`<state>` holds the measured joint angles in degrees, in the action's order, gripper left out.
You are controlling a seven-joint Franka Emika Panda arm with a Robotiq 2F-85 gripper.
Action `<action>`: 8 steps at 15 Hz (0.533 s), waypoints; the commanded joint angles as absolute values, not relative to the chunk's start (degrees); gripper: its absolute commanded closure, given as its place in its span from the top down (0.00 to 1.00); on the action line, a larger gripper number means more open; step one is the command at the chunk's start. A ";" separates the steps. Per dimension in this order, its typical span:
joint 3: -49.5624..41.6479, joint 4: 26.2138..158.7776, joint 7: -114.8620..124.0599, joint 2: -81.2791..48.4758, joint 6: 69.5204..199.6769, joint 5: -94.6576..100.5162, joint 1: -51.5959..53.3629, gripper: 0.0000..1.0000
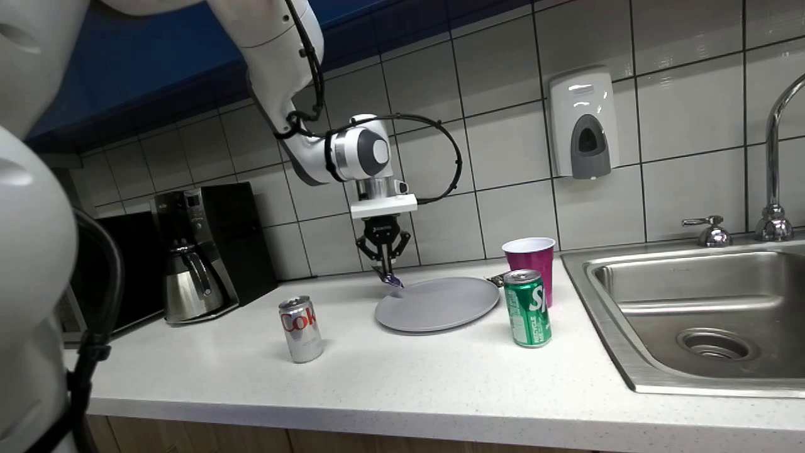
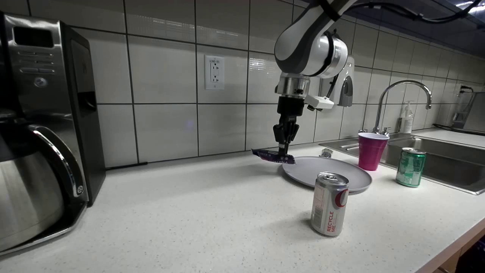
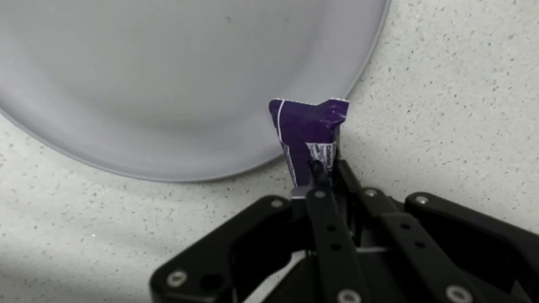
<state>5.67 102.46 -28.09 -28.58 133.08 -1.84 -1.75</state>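
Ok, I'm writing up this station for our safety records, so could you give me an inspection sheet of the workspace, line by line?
Surface: white speckled counter, with a round grey plate on it.
Job's things: purple packet, one end over the plate's rim in the wrist view; whether they touch cannot be told.
Clutter: silver can, green can and magenta cup, all upright; a small shiny item by the plate's edge, too small to identify.
Gripper: shut on the packet, pointing down.
Cables: black cable looping out beside the arm; across the plate, nothing seen.
Surroundings: coffee maker, sink, wall dispenser, tiled wall.
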 commanded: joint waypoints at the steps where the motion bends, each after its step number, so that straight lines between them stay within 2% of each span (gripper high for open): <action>1: 6.63 95.55 -30.05 -32.69 128.86 -0.34 -1.96 0.02; 8: 7.43 88.25 -30.87 -37.71 125.78 1.52 -1.18 0.02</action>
